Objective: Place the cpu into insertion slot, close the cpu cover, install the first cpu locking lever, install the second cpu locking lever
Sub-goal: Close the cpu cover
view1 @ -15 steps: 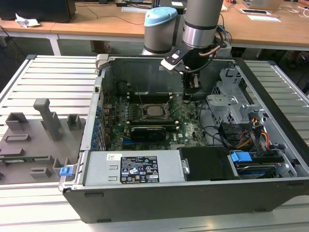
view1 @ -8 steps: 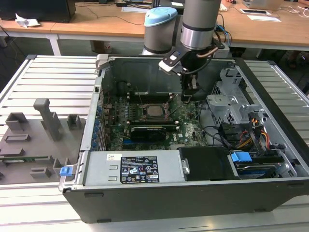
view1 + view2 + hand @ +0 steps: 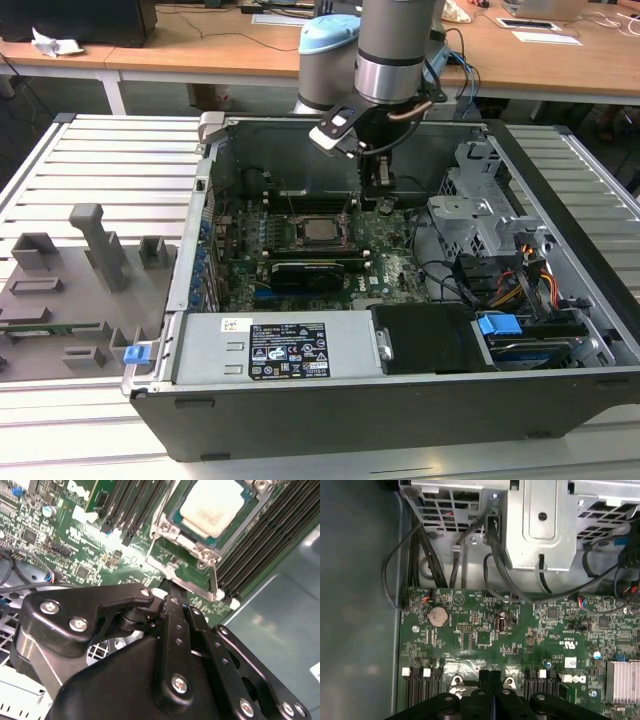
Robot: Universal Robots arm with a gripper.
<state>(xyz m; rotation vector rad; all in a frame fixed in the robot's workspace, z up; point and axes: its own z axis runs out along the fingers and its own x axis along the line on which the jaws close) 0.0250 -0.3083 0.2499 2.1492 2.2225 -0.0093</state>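
The cpu [image 3: 318,231] [image 3: 212,504], a pale metal square, lies in the insertion slot [image 3: 300,233] on the green motherboard. The silver cpu cover [image 3: 189,538] stands open at the socket's side. A thin metal locking lever [image 3: 214,578] runs along one side of the socket. My gripper [image 3: 383,190] [image 3: 172,592] [image 3: 490,674] hangs just off the socket's edge, towards the exterior view's right. Its black fingers [image 3: 483,680] are shut together with nothing visible between them. The tips sit close above the board at the socket's rim.
A black graphics card [image 3: 305,272] lies in front of the socket. Memory slots [image 3: 260,545] flank it. A silver drive cage [image 3: 480,215] and loose cables [image 3: 425,555] stand at the exterior view's right. The power supply [image 3: 270,345] is at the front. A grey fixture tray [image 3: 70,290] lies outside the case.
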